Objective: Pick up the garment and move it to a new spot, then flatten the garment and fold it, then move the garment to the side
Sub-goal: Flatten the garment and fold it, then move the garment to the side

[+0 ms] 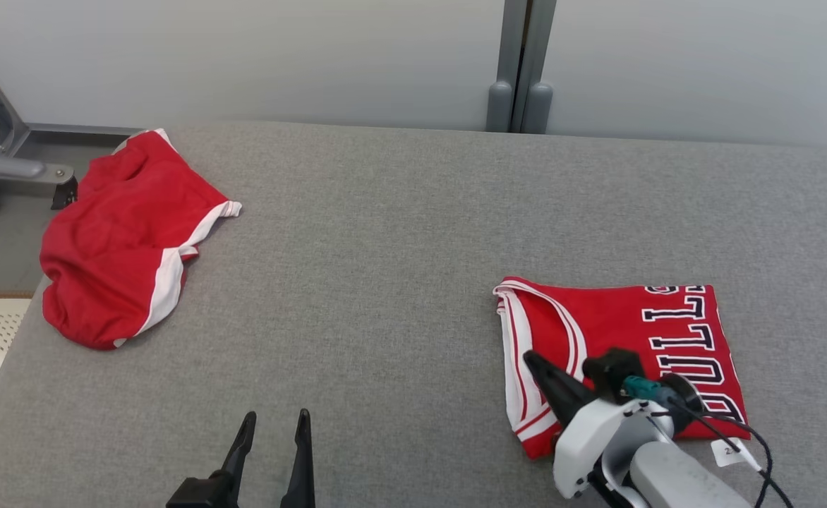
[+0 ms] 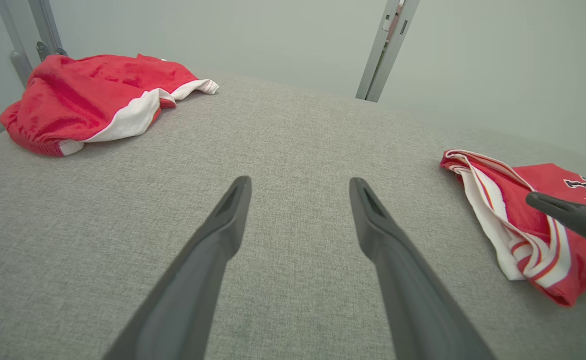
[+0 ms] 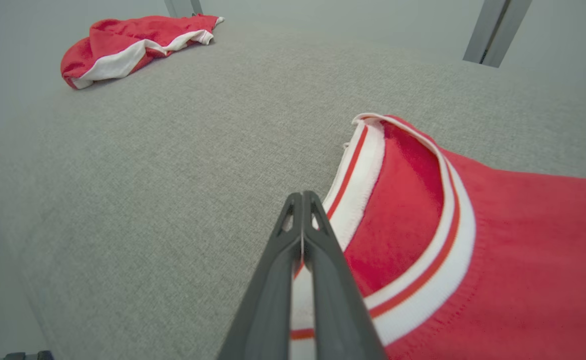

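The jersey [image 1: 611, 324] lies folded into a neat rectangle near the desk's [image 1: 385, 282] near edge, toward the right corner, lettering up. Its striped trim [image 3: 368, 170] runs along the folded side that faces the middle of the desk. The shorts [image 1: 121, 240] sit crumpled at the far left corner, well apart from it.

The right claw [image 1: 537, 361] is closed with nothing between its fingers. It hangs over the jersey's near left part, tip just above the trim; whether it touches the cloth I cannot tell. The left claw [image 1: 276, 416] is spread wide and empty over bare desk near the near edge, left of the jersey.

The folding looks done, so what is likely left is moving the jersey to the side.

It should handle as light, thin knit: soft, limp, with no stiffness to keep its shape. Lifted from one corner, the layers would probably fall open and undo the fold. The ribbed trim is thicker and should give a firmer bite than the slick body cloth. The better hold would be through all layers at the folded edge, or a low drag across the grey fabric, which looks rough enough to snag the bottom layer.
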Robot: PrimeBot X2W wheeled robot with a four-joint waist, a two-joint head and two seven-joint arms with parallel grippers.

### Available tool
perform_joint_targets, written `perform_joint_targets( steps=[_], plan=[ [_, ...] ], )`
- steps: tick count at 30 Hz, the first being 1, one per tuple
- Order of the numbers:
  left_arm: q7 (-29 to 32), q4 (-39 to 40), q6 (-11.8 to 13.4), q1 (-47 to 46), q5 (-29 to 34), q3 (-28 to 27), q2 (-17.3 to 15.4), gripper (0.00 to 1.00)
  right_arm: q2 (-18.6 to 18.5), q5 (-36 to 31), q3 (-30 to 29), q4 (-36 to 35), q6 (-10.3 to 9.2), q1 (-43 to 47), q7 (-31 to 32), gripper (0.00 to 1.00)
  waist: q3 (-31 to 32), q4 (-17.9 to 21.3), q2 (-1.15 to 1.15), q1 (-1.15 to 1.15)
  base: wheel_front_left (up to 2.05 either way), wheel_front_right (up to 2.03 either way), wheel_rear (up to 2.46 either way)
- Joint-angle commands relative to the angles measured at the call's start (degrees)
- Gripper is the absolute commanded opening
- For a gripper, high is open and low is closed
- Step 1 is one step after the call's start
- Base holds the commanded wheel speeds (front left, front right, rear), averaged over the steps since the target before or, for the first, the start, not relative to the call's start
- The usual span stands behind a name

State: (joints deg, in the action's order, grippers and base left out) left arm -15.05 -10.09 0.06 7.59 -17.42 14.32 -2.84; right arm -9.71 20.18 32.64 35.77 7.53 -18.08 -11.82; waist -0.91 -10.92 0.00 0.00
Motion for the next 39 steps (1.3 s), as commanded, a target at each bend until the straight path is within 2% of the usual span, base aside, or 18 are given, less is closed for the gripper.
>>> perform_joint_targets(
  steps=[1,2,3,4,5,6,7,12,17,26,39],
  plan=[
    [-0.17,0.15,0.29,0.69,0.41,-0.35,-0.11,1.0,-0.26,0.19,-1.7,-0.56,-0.09,0.35,-1.09,0.0,1.15,1.08,0.0,0.0,0.0,0.0,0.0],
    [-0.17,0.25,0.41,0.87,0.43,-0.51,-0.11,1.0,-0.63,-0.63,-3.45,-1.46,-0.09,0.82,-1.98,0.0,1.43,1.48,0.0,0.0,0.0,0.0,0.0],
    [-0.17,0.34,0.38,0.97,0.54,-0.65,-0.11,1.0,-0.98,-1.24,-5.31,-2.28,-0.09,1.3,-2.48,0.06,1.58,1.85,0.0,0.0,0.0,0.0,0.0],
    [-0.17,0.39,0.33,1.0,0.68,-0.87,-0.11,1.0,-1.26,-1.8,-7.73,-3.4,-0.09,2.43,-2.89,0.31,1.75,2.24,0.0,0.0,0.0,0.0,0.0],
    [-0.17,0.39,0.24,0.99,0.89,-1.05,-0.11,1.0,-1.52,-2.68,-9.47,-4.57,-0.09,3.23,-3.12,0.51,1.89,2.58,0.0,0.0,0.0,0.0,0.0],
    [-0.17,0.41,0.06,0.93,1.19,-1.36,-0.11,1.0,-1.94,-4.03,-11.77,-6.52,-0.09,3.97,-3.35,0.84,2.0,3.02,0.0,0.0,0.0,0.0,0.0],
    [-0.17,0.46,-0.01,0.79,1.27,-1.69,-0.11,1.0,-2.14,-4.99,-14.19,-8.35,-0.09,4.77,-3.41,1.0,2.06,3.37,0.0,0.0,0.0,0.0,0.0],
    [-0.17,0.37,-0.63,0.41,2.24,-3.23,-0.11,1.0,-2.98,-10.09,-25.77,-17.71,-0.09,12.3,-3.36,1.0,2.85,4.74,0.0,0.0,0.0,0.0,0.0],
    [-0.17,0.35,-1.45,1.32,2.74,-4.26,-0.11,1.0,-2.72,-10.91,-32.46,-23.51,-0.09,19.4,-3.37,1.0,3.56,5.09,0.0,0.0,0.0,0.0,0.0],
    [-0.17,0.58,-2.62,2.94,3.59,-5.47,-0.11,1.0,-1.01,-9.72,-35.98,-25.36,-0.09,27.18,-3.38,1.0,3.66,5.86,0.0,0.0,0.0,0.0,0.0],
    [-0.17,1.43,-2.4,3.1,3.21,-5.47,-0.11,1.0,-0.99,-10.19,-35.22,-25.01,-0.09,25.75,-3.39,1.0,3.14,5.29,0.0,0.0,0.0,0.0,0.0]
  ],
)
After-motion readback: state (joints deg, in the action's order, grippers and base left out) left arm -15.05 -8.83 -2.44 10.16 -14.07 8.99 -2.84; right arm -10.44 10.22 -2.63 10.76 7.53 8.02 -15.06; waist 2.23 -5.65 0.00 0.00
